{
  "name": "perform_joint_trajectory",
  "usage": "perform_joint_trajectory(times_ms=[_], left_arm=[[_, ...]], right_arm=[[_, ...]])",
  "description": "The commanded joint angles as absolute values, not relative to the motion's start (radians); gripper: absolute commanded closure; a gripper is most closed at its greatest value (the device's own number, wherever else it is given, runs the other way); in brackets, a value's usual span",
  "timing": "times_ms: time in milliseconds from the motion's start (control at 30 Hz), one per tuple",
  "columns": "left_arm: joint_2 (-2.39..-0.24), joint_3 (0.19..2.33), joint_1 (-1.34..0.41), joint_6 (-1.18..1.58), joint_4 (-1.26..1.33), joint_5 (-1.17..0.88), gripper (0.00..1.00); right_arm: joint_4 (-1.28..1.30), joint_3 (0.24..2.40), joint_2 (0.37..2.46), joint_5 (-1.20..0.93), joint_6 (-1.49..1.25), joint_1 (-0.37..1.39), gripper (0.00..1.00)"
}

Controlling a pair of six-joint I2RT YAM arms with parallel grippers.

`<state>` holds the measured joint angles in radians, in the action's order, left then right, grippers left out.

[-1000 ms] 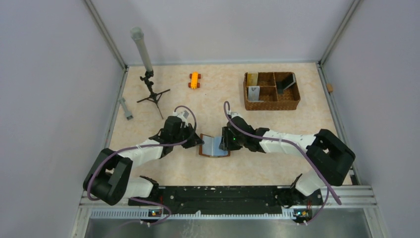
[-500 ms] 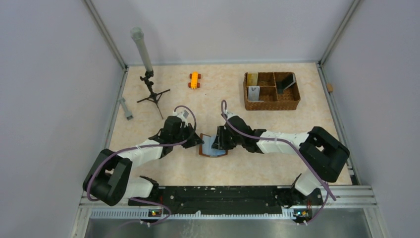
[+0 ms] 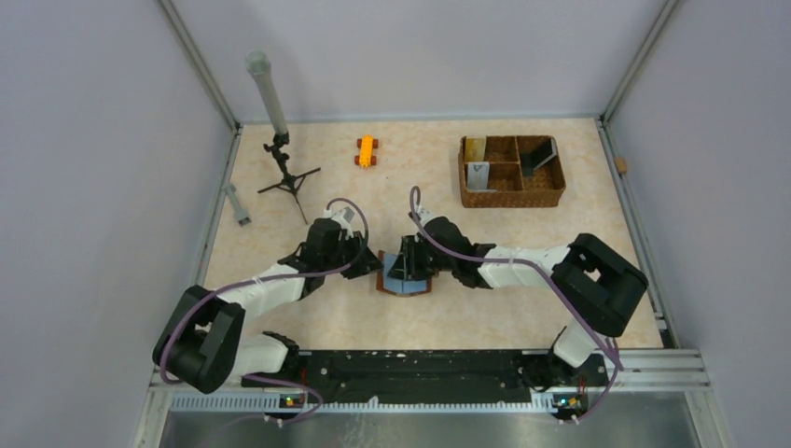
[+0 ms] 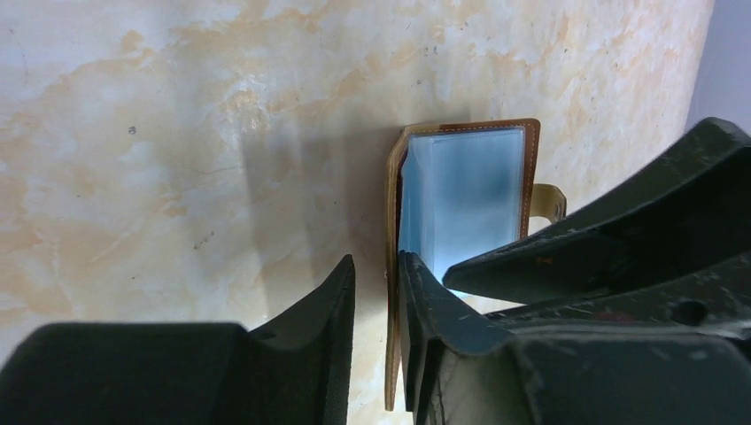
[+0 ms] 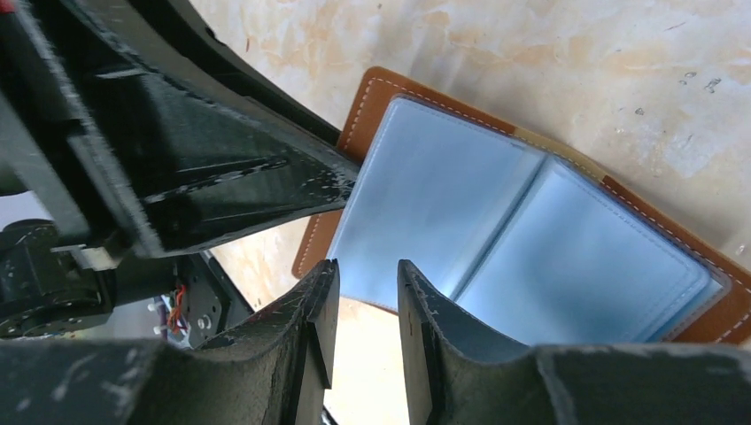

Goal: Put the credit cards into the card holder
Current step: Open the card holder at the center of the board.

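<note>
The card holder (image 3: 404, 284) lies open on the table between both arms, brown leather with blue pockets (image 5: 496, 239). Its left cover (image 4: 392, 221) stands on edge between the jaws of my left gripper (image 4: 376, 261) (image 3: 375, 266). Those jaws are slightly apart: one finger touches the cover, and a gap shows at the other. My right gripper (image 5: 367, 267) (image 3: 408, 266) hovers over the blue pockets, open, with nothing between its fingers. The credit cards stand in the woven basket: a gold one (image 3: 475, 149), a silver one (image 3: 478, 175) and a black one (image 3: 538, 157).
The brown woven basket (image 3: 511, 194) sits at the back right. A small tripod with a grey tube (image 3: 280, 154) stands at the back left, with a grey piece (image 3: 237, 205) beside it. An orange toy (image 3: 366, 150) lies at the back centre.
My right gripper has slid left, further over the open card holder. My left gripper's jaws have parted a little around the holder's left cover.
</note>
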<state>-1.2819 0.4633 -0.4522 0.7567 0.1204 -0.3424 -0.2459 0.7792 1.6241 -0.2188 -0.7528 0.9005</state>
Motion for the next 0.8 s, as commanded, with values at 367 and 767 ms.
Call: perform_joint_trajectory(times_ms=[367,767], left_arm=[[-1.064,0.453,-0.444,0.701,-0.043,-0.153,0.42],[-1.188,0.459,-0.444,0.735,0.141,-0.33,0.35]], right_arm=[[-0.328,0.804,1.678,-0.245,-0.745,0.9,0.68],[-0.298,0.798,1.658,-0.22,-0.727,0.902,0.68]])
